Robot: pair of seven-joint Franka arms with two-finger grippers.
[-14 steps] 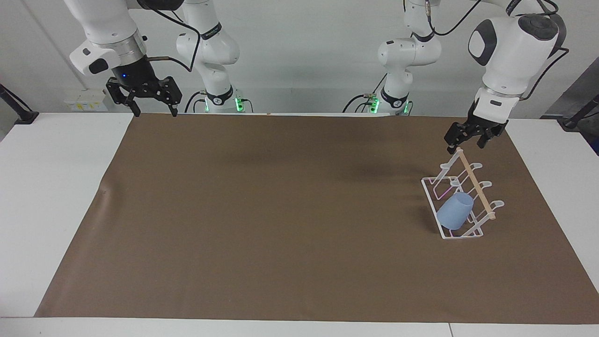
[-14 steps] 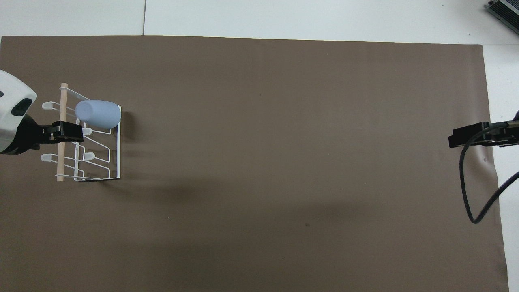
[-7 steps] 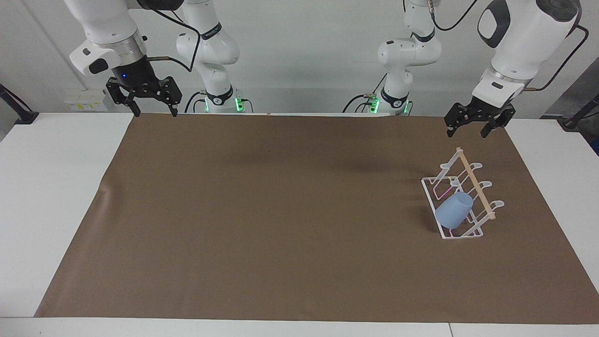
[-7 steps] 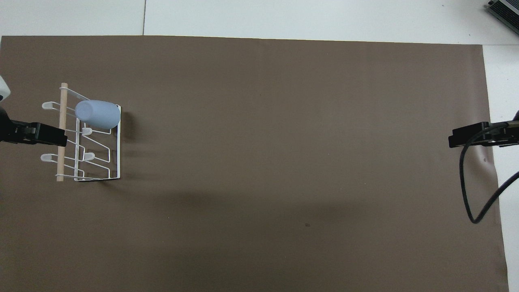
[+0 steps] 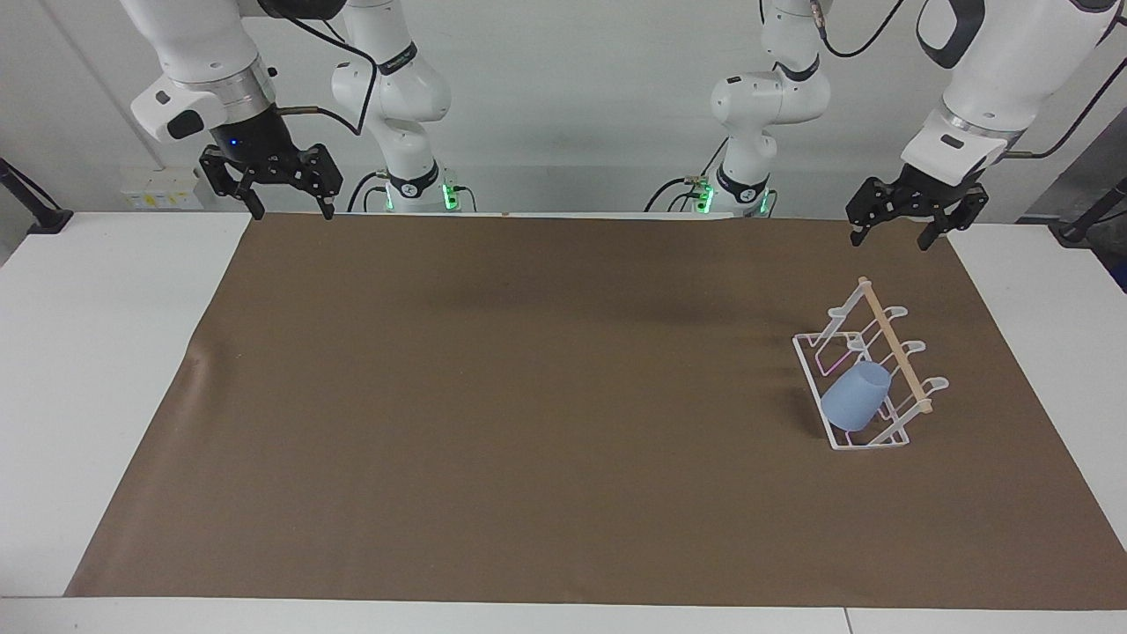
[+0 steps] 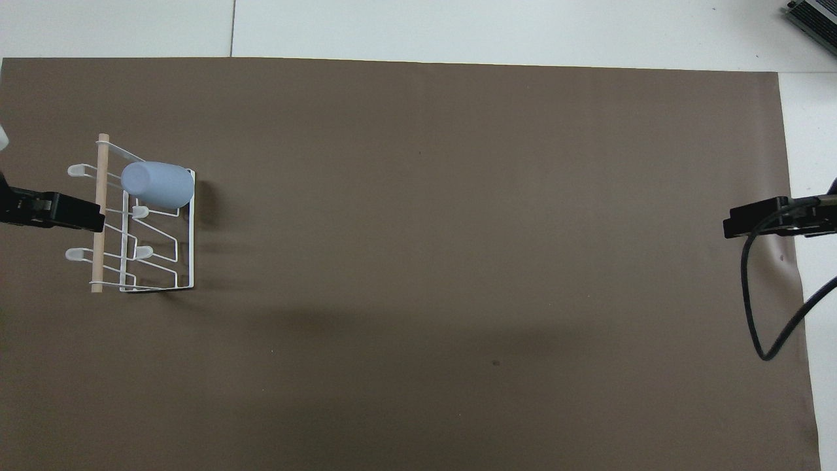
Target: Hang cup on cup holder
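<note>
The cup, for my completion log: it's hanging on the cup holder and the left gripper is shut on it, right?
Not quite. The cup does hang on the cup holder, but the facing view shows the left gripper open, empty, raised clear of it.

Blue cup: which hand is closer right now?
Left. The left hand hangs by the cup holder where the blue cup hangs; the right hand waits at the table's other end.

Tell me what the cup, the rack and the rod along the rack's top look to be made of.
The cup: likely plastic, light blue, matte; its even, dull surface shows no shine or print. The rack: thin white wire, probably coated metal, bent into looped prongs and an open frame you can see through. The rod: looks like pale, unpainted wood, a straight, tan stick.
</note>
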